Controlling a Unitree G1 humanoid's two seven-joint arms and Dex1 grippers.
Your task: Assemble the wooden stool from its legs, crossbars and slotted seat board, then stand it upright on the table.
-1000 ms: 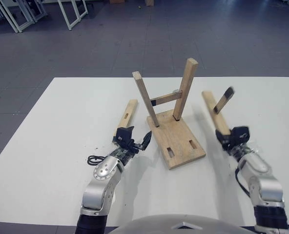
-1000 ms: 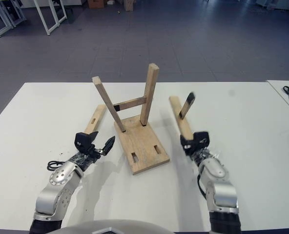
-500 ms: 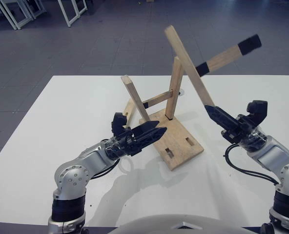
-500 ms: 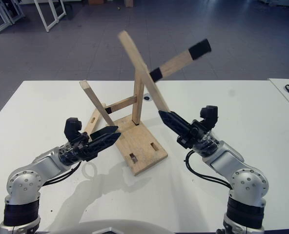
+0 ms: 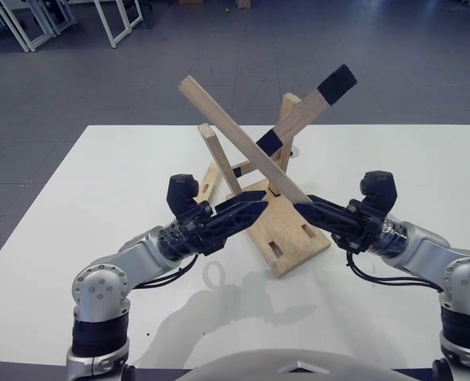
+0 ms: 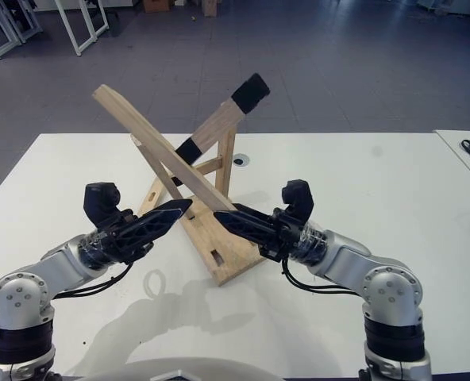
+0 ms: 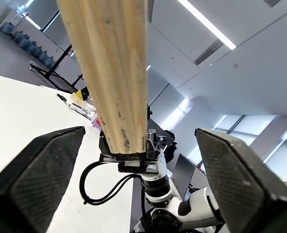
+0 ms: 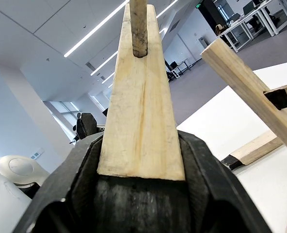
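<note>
Right pincer (image 5: 310,210) clamps a leg (image 5: 235,131) with its crossbar (image 5: 310,107), tilted above the seat board (image 5: 292,236) mid-table, likely aiming for a near slot. Left pincer (image 5: 255,210), spread wide, waits nearby, probably to steady it.

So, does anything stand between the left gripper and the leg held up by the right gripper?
Nothing visible does. The left gripper is open, and the leg in the right gripper lies straight ahead of it.

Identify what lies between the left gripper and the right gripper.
The slotted seat board lies between the left gripper and right gripper, shown in the eye views.
</note>
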